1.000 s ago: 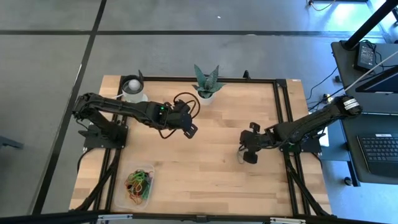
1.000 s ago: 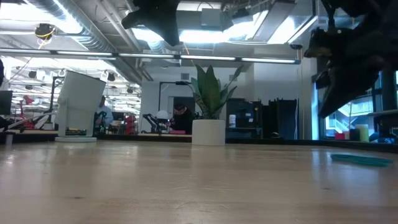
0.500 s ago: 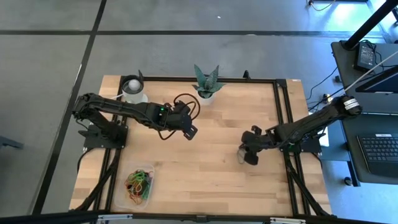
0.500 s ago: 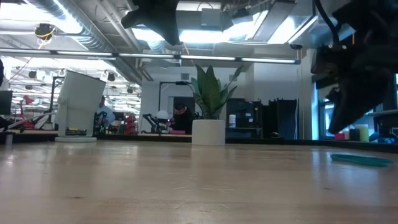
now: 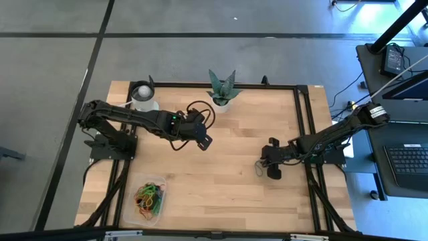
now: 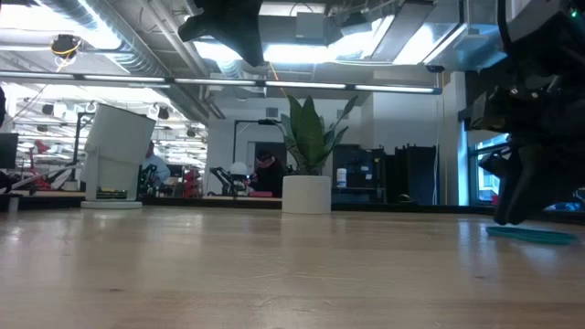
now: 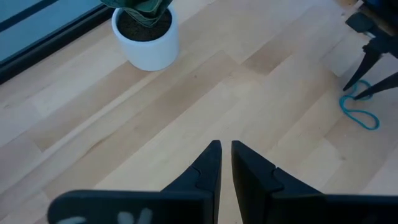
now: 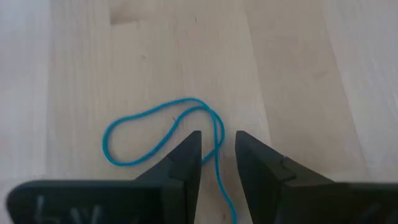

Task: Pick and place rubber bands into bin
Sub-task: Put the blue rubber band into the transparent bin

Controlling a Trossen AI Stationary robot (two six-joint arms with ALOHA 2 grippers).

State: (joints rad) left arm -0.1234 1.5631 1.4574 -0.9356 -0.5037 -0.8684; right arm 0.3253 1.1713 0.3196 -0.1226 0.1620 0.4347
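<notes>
bin (image 5: 148,199): clear tub sitting down at about 7 o'clock on the table (image 5: 221,181), already got a tangle of rubber bands (image 5: 150,195) in it, green, red, yellow mostly.

left gripper (image 5: 206,140): parked up in the air around 11 o'clock of table centre, fingers pretty much pinched together, nothing in them.

blue band (image 8: 163,135): one loose loop lying flat on the wood at roughly 3 o'clock, well apart from the bin.

right gripper (image 8: 217,157): right down at that band, fingers parted just a little with a strand running between the tips. Not holding it yet as far as I can see.

handling: my guess, super light, floppy, thin. It'll want to slip or flop. Best bet is pinching that single strand between the tips, close to the wood.

hard to see: the low view only shows the band as a flat smear (image 6: 533,235), and whether the tips actually touch the wood, can't tell. Bands deeper in the bin pile are hidden.
</notes>
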